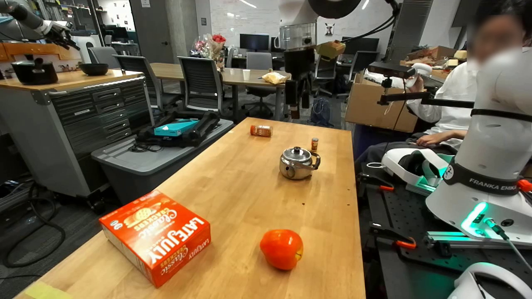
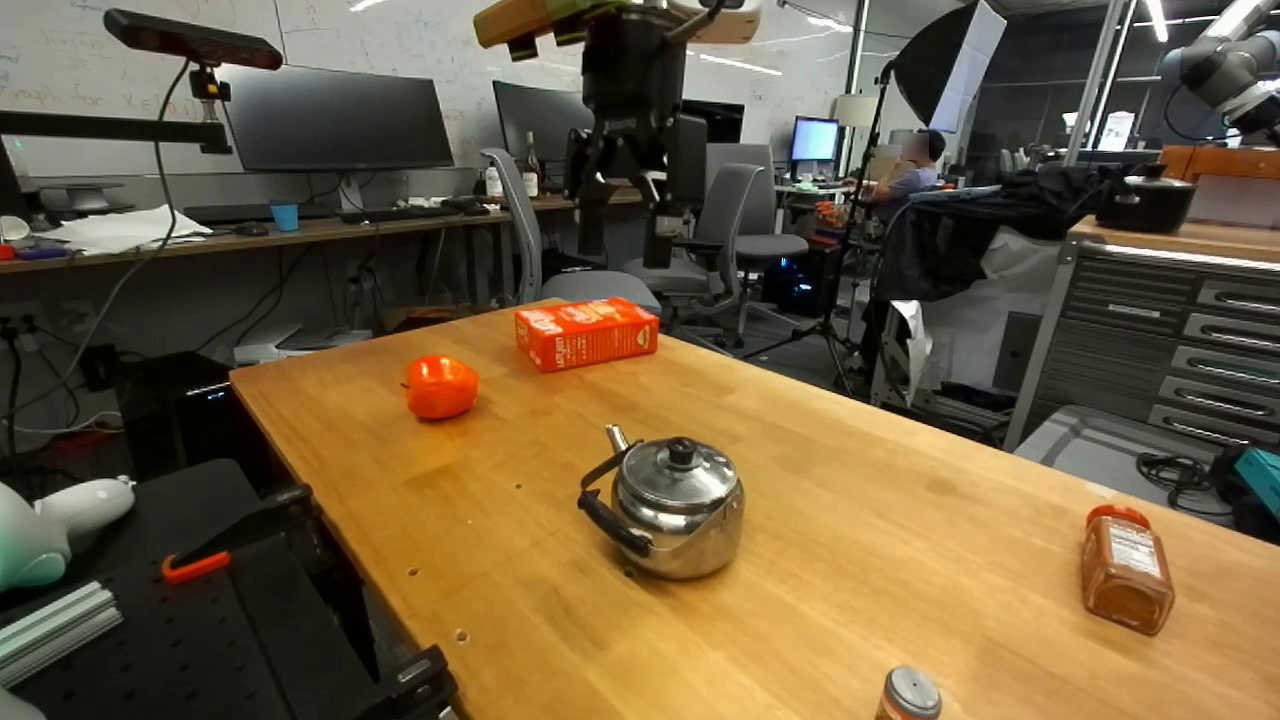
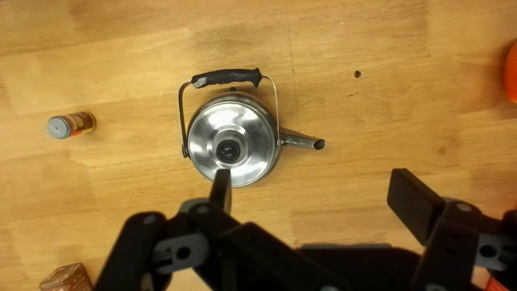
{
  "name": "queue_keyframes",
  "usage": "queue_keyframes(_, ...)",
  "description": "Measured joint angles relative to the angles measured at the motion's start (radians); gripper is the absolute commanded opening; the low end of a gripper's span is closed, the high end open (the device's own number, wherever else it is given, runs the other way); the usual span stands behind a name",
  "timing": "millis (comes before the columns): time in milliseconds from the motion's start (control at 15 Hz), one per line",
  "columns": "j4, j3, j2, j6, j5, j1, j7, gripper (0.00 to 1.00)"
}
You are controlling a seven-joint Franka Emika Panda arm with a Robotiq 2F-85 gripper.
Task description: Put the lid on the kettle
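Note:
The shiny silver kettle [image 1: 292, 169] stands upright on the wooden table, and it also shows in an exterior view [image 2: 690, 555]. In the wrist view the kettle's spout [image 3: 301, 141] points right, and its black-gripped handle is folded to one side. The silver lid [image 3: 254, 127] with a black centre knob sits on top of the kettle; it shows in both exterior views [image 1: 296, 154] [image 2: 682, 474]. My black gripper [image 2: 626, 240] is open and empty, well above the table. In the wrist view the gripper [image 3: 315, 180] has its left finger overlapping the lid's near edge.
An orange-red fruit [image 1: 281, 249] and a red cracker box [image 1: 158, 234] lie on the table. A spice jar [image 1: 261, 131] lies on its side. A small shaker [image 1: 314, 144] stands near the kettle. The robot's base [image 1: 478, 207] is beside the table's edge.

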Motion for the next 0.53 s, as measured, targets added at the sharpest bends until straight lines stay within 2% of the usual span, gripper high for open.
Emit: queue_keyframes(533,0.000,0.000,-0.002,0.000,0.000,0.000,-0.008,1.00)
